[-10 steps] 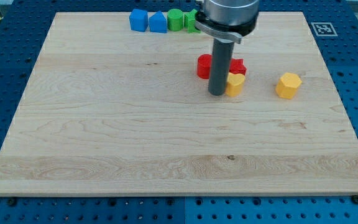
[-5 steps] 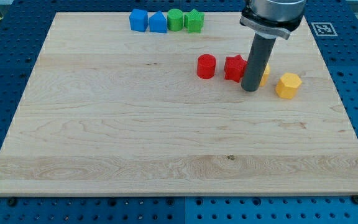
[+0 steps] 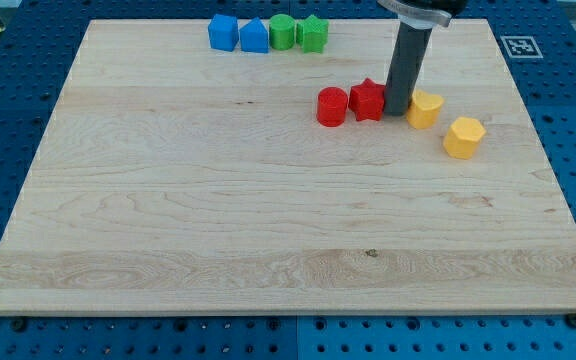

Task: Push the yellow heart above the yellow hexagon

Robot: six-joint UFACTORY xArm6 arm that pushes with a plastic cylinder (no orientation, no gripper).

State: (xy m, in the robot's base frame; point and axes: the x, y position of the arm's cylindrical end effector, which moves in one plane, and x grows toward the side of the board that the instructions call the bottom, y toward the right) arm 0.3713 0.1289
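Note:
The yellow heart (image 3: 425, 108) lies right of centre near the view's top, up and to the left of the yellow hexagon (image 3: 464, 136), with a small gap between them. My tip (image 3: 397, 111) stands between the red star (image 3: 367, 100) and the yellow heart, touching or nearly touching the heart's left side. The rod rises out of the view's top.
A red cylinder (image 3: 332, 106) sits just left of the red star. Along the board's top edge stand a blue cube (image 3: 224, 32), a blue block (image 3: 255, 36), a green cylinder (image 3: 283, 31) and a green star (image 3: 313, 33). A marker tag (image 3: 521, 46) lies beyond the top right corner.
My tip moved right, then up toward the view's top. The yellow heart slid right and up, closer to the hexagon. The red star shifted slightly left, toward the red cylinder.

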